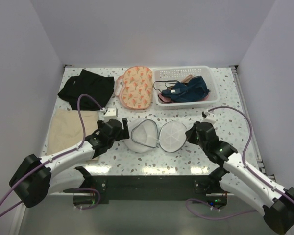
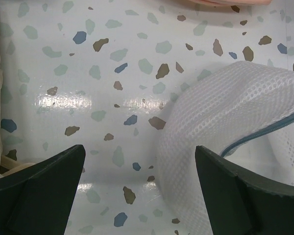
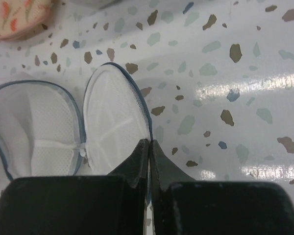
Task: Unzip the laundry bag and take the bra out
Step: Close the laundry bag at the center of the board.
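Left pincer (image 2: 139, 152) gapes empty beside the laundry bag (image 2: 220, 117) — right pincer (image 3: 150, 144) (at its rim) fully closed.

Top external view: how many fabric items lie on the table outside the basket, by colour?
Black garment: 1
Tan cloth: 1
Orange floral piece: 1
White mesh laundry bag: 1
Total: 4
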`<state>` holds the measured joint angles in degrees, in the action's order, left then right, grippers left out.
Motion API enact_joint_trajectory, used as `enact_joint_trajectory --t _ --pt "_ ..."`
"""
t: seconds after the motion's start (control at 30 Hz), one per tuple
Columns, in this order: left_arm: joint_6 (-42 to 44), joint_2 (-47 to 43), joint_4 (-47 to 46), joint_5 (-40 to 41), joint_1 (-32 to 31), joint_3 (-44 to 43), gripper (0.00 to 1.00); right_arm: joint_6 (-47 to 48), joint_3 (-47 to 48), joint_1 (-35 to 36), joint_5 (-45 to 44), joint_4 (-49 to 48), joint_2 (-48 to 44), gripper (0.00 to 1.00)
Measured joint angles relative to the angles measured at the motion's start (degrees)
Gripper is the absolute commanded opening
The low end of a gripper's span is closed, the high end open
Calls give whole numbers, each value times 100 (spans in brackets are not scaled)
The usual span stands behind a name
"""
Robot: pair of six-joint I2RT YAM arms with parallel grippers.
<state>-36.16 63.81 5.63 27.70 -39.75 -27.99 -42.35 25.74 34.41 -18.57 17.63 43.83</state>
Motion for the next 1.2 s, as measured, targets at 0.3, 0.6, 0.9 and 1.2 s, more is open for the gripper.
enact_joint_trajectory --t 0.3,0.6,0.9,1.2 --pt "0 11 -31 -46 0 0 100 304 640 7 -310 260 -448 0" --pt "0 330 -177 -249 0 0 100 813 686 7 57 -199 -557 0" --pt "0 678 -492 -544 0 2 100 1054 686 7 1047 -1119 -90 0" --pt "-9 942 -577 -673 0 2 98 1154 691 7 2286 -2284 682 0"
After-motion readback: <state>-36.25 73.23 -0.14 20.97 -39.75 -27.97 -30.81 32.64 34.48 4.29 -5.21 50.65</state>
